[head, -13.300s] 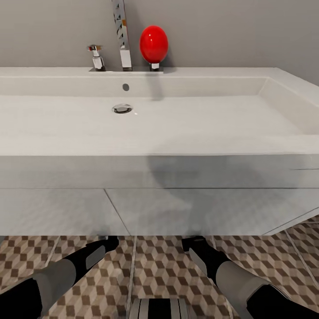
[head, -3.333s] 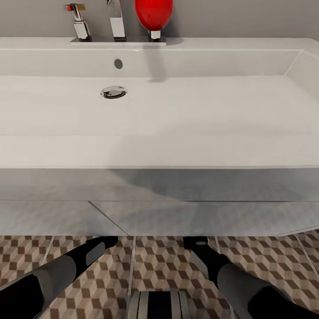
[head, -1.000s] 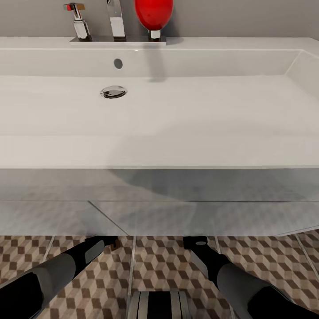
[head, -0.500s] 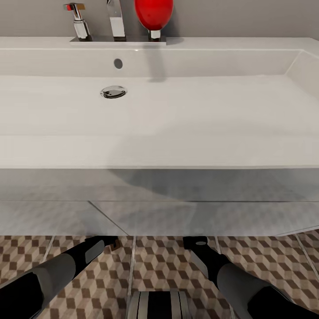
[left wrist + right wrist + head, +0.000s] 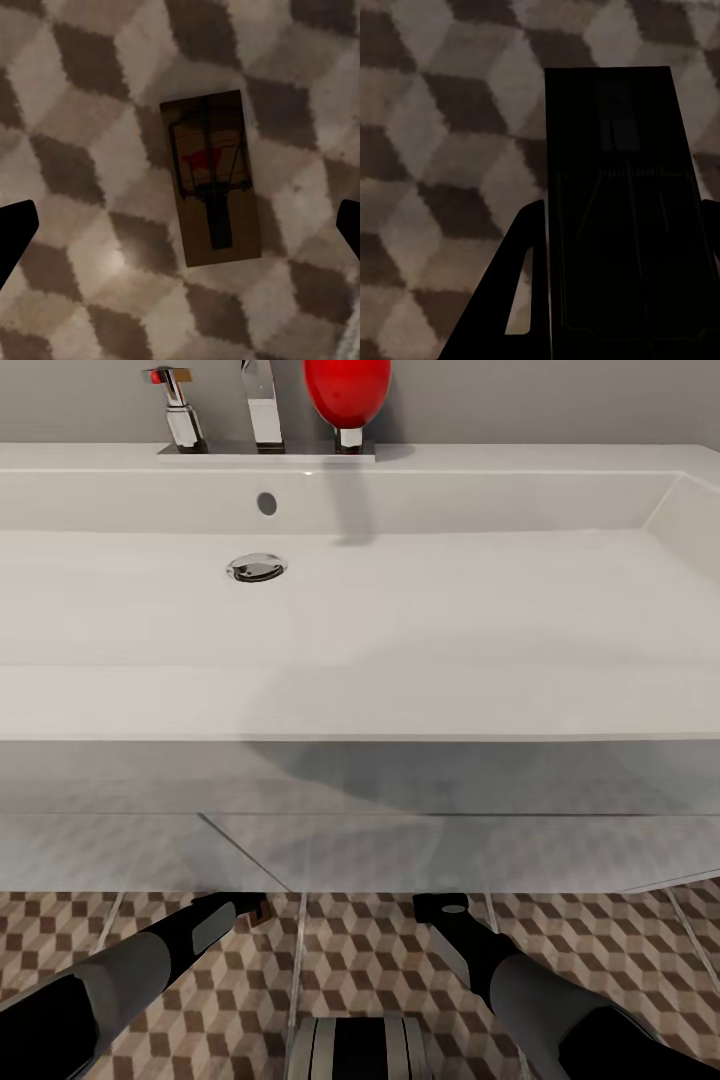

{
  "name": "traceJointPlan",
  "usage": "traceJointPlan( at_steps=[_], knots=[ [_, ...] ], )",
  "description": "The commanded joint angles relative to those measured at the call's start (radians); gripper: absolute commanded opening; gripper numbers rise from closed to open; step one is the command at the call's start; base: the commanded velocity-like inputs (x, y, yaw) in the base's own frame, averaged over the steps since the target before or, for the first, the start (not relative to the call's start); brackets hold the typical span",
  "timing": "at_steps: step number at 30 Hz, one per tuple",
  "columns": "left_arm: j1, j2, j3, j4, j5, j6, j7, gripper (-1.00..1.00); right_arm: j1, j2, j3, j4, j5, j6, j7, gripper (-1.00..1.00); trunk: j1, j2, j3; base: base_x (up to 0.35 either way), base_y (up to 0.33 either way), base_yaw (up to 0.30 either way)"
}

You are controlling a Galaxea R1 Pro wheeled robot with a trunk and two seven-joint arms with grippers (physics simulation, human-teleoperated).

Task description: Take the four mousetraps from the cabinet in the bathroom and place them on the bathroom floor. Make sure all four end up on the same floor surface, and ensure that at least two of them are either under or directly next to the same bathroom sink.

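The white bathroom sink (image 5: pixel 420 630) on its vanity (image 5: pixel 400 845) stands right in front of me, above the cube-patterned bathroom floor (image 5: pixel 370 960). Both arms reach down under the vanity's lower edge. My left gripper (image 5: pixel 240 905) (image 5: pixel 181 225) is open, its fingers (image 5: pixel 15 229) far apart, hovering over a mousetrap (image 5: pixel 214 180) that lies flat on the tiles; a brown corner of the mousetrap (image 5: pixel 257 909) peeks out by the gripper tip. My right gripper (image 5: pixel 440 905) (image 5: pixel 624 210) is shut on a second, dark mousetrap (image 5: pixel 619 150) just above the floor. The cabinet is out of view.
A chrome tap (image 5: pixel 262 410), a chrome handle (image 5: pixel 178 410) and a red egg-shaped object (image 5: pixel 347 385) stand on the sink's back ledge against the grey wall. The vanity front hangs low over both grippers. My own base (image 5: pixel 355 1060) shows at the bottom edge.
Since 3.3 s ago a brown mousetrap corner has appeared on the tiles by my left gripper's tip. Over the last second nothing has visibly moved.
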Motion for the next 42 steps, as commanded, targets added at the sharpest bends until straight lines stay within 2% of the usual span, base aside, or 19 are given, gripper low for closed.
traceJointPlan(
  at_steps=[1, 42],
  knots=[
    [-0.022, 0.001, -0.006, -0.005, -0.004, 0.001, 0.009, 1.00, 0.000, -0.001, 0.008, -0.002, -0.005, 0.006, -0.005, -1.00, -0.001, 0.000, 0.000, 0.000, 0.000, 0.000],
    [-0.022, 0.002, -0.006, -0.005, -0.003, 0.001, 0.009, 1.00, 0.000, -0.003, 0.008, -0.002, -0.005, 0.006, -0.005, -1.00, -0.001, 0.000, 0.000, 0.000, 0.000, 0.000]
  ],
)
